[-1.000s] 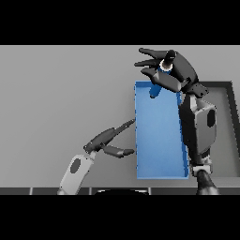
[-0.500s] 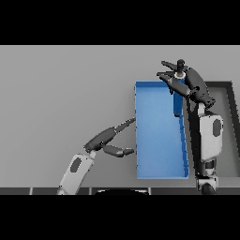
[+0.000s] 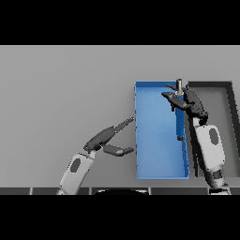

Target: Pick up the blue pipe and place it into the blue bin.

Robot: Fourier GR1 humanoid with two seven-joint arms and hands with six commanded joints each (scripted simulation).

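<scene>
The blue bin (image 3: 157,140) lies long and narrow at centre right of the table. My right hand (image 3: 187,101) hangs over its far right corner, fingers curled round the pipe (image 3: 178,84). The pipe lies lengthwise along the bin's right wall and looks grey-blue, its far end showing beyond the fingers and its long body on the near side of them. Some fingers (image 3: 168,96) stick out left over the bin's inside. A small dark spot (image 3: 179,138) lies by the bin's right wall; it is the pipe's near end. My left hand (image 3: 108,137) rests open left of the bin, fingertips near its left wall.
A dark grey bin (image 3: 229,117) stands directly right of the blue one, its walls touching or nearly so. My right forearm (image 3: 208,147) lies along the border between the two bins. Bare grey table (image 3: 61,93) stretches to the left and far side.
My right hand has carried the pipe right and lower, from over the bin's far left end to its far right corner. The left hand has hardly moved.
</scene>
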